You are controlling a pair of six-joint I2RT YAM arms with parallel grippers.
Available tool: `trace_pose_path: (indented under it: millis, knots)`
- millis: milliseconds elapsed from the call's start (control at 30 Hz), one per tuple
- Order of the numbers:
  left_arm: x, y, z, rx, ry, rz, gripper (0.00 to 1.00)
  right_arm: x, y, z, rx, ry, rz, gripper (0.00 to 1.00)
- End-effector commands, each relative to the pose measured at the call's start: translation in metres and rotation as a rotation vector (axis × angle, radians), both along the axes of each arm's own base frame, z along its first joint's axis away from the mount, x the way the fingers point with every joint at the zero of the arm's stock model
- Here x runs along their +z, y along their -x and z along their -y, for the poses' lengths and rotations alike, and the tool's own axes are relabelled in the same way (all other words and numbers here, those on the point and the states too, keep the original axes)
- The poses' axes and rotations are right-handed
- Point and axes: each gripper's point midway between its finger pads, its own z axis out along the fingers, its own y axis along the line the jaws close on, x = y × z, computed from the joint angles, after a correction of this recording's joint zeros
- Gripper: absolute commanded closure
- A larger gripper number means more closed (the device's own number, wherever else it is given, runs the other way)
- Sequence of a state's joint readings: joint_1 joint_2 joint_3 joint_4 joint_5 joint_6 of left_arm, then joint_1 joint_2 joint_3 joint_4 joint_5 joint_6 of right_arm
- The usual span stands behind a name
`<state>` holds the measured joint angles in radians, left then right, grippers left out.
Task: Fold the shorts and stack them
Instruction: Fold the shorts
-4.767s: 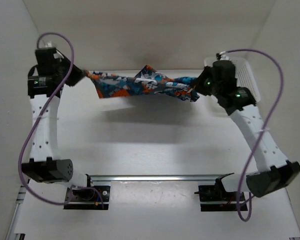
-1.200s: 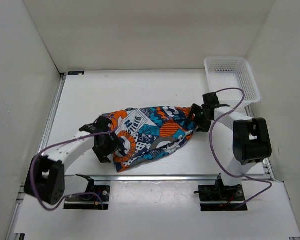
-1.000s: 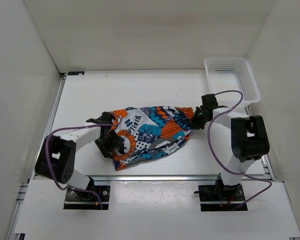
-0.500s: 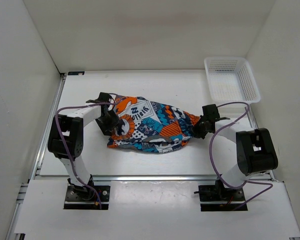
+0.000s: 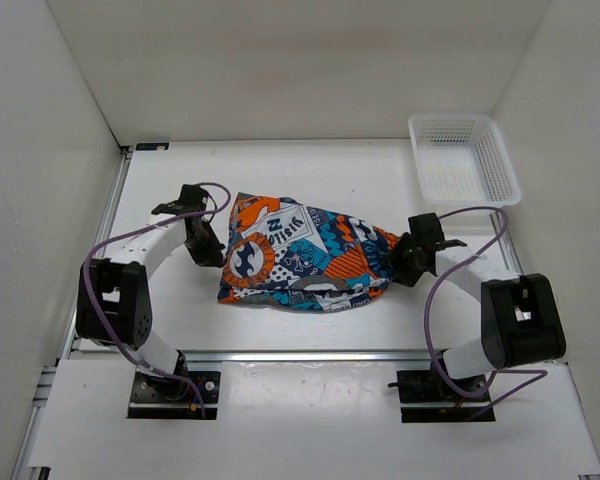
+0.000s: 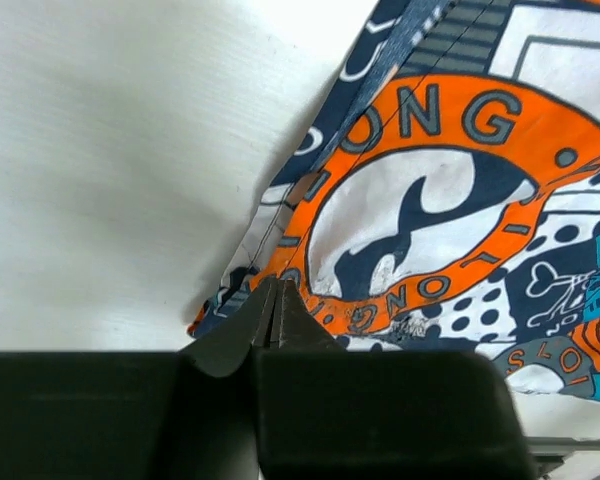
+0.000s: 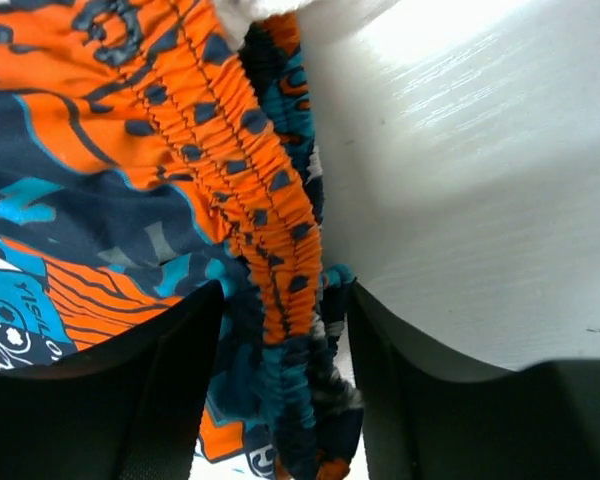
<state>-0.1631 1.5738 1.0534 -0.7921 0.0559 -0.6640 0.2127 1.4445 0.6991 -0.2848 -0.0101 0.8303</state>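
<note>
Mostly flat, the shorts [image 5: 305, 255] lie mid-table [image 5: 280, 180], long axis left to right, the gathered waistband [image 7: 270, 230] pointing right. The left gripper [image 5: 208, 250], fingers pressed together and empty, sits at their left edge. The right gripper [image 5: 405, 262] stands spread around the waistband.

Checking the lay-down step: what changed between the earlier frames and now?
The shorts went from held up stretched at the far side to lying mostly flat mid-table. The left tool let go, drew back to their left edge and shut empty. The right tool opened, jaws straddling the waistband. The basket stayed put.
</note>
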Motion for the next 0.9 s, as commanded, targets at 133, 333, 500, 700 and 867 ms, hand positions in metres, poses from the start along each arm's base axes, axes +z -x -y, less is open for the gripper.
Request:
trace_pose_path:
  millis: [133, 333, 500, 700, 867]
  knots:
    - [0.02, 0.014, -0.005, -0.048, -0.018, 0.033, 0.6, 0.008, 0.023, 0.016, 0.0, 0.073, -0.042, 0.34]
    - [-0.008, 0.027, -0.005, -0.06, -0.031, -0.061, 0.38, 0.038, 0.027, 0.022, -0.007, 0.084, 0.042, 0.48]
    - [-0.021, 0.021, -0.003, -0.066, -0.047, -0.082, 0.68, 0.039, 0.03, 0.022, -0.007, 0.086, 0.03, 0.78]
    - [-0.018, 0.011, -0.003, -0.063, -0.055, -0.068, 0.9, 0.042, 0.027, 0.022, 0.001, 0.088, 0.042, 1.0]
    - [-0.008, 0.009, 0.0, -0.067, -0.034, -0.036, 0.87, 0.053, 0.021, 0.025, -0.002, 0.105, 0.078, 1.0]
